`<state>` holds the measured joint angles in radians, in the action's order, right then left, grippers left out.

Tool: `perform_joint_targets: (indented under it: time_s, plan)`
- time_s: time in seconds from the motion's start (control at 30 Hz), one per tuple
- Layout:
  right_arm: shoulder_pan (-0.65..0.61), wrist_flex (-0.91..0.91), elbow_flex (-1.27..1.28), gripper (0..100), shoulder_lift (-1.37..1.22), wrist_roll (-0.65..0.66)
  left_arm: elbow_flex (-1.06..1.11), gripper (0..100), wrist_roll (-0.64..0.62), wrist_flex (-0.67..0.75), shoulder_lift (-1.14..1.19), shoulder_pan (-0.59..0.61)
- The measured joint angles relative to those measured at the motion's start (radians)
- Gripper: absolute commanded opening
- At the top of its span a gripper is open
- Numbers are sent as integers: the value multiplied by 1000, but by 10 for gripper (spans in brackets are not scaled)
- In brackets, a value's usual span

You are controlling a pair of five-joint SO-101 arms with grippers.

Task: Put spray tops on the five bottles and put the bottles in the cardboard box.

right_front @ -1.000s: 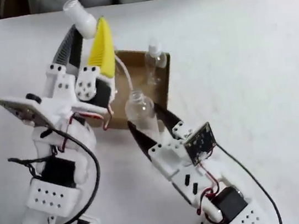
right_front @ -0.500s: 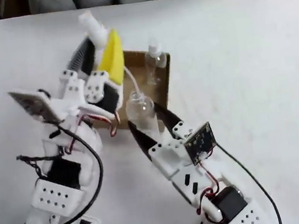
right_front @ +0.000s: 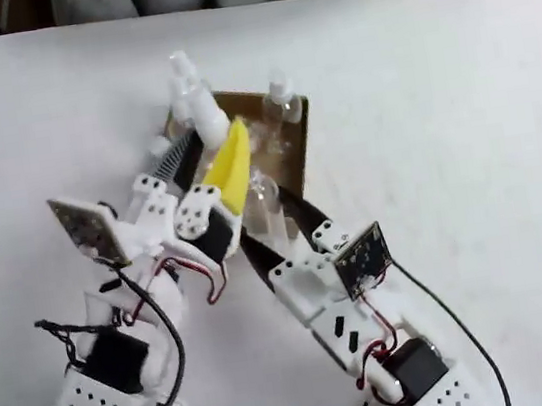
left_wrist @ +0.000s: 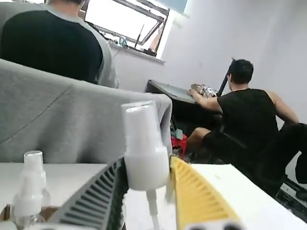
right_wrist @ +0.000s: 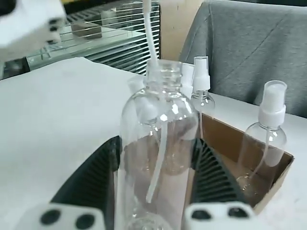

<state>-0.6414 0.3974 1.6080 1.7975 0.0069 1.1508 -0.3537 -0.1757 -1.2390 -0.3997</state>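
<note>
Now the left gripper (left_wrist: 146,167) pinches a spray top (left_wrist: 143,143), its tube (right_wrist: 162,143) inside the bottle (right_wrist: 158,110) (the right gripper (right_wrist: 156,163) hugs that tight), so next I think it pushes straight down.

White moulded-plastic arms (right_front: 97,399) trail black and red cables (right_front: 174,328). The left gripper (right_front: 210,139) pairs a yellow ribbed finger (right_front: 230,163) with a grey one. The right gripper (right_front: 264,211) has black ones, with what looks like a dark square circuit board (right_front: 362,256) behind.
</note>
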Motion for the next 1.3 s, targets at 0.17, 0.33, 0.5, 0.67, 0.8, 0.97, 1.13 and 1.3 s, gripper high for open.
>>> perform_joint_targets:
  time_s: [0.17,0.33,0.5,0.67,0.8,0.97,1.13,1.3]
  plan:
    - [0,0,5,16,-3,0,41,20,0,-74,-6,-17]
    - [0,0,6,16,-5,2,66,20,0,-78,-6,-21]
    - [9,0,6,16,-5,2,66,43,0,-95,-6,-23]
    - [14,0,6,16,-5,2,66,201,-2,-114,-6,-23]
    - [29,0,6,16,-5,0,66,280,0,-129,-6,-20]
    - [28,0,6,16,-5,0,66,283,0,-183,-6,-20]
    - [28,0,6,16,-5,0,66,283,0,-183,-6,-20]
    - [28,0,6,16,-5,0,66,283,-8,-183,-68,-21]
